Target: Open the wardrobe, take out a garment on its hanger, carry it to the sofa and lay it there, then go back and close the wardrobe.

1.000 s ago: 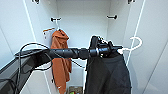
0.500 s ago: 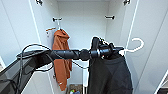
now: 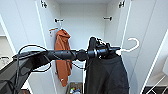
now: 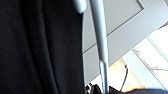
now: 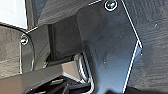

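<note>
Currently the left gripper [image 3: 115, 50] is clamped on the hanger [image 3: 130, 46], the garment [image 3: 107, 75] hanging before the open wardrobe [image 3: 82, 25].

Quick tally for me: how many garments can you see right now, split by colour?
Black garment, on the white hanger carried by the left gripper: 1
Rust-orange hooded garment, hanging inside the open wardrobe: 1
Total: 2
</note>
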Available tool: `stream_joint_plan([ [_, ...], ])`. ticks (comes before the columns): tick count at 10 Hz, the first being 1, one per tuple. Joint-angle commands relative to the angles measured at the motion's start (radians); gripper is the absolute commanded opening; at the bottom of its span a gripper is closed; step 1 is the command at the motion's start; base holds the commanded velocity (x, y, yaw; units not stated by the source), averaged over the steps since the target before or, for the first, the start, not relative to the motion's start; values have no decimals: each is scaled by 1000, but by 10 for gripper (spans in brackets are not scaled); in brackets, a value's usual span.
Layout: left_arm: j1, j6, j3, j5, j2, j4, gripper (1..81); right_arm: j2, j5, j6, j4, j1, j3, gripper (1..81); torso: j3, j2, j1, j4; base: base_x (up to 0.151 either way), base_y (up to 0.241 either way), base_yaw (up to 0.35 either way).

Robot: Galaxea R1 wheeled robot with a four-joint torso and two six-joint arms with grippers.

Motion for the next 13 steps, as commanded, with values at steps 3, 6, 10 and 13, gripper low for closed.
stream_joint_plan([
  [3,-174,21,17,-29,-6,34,10,2,-52,2,9,43,0,811,0,0,1,0,-119,0,0],
  [6,-160,19,17,-29,-10,49,10,1,-52,2,6,43,0,811,0,0,0,0,-123,0,0],
  [10,-155,18,20,-29,-13,49,10,1,-52,2,3,43,0,811,0,0,0,0,-122,0,0],
  [13,-152,16,24,-29,-20,49,10,1,-52,2,3,43,0,811,0,0,0,0,-112,0,0],
])
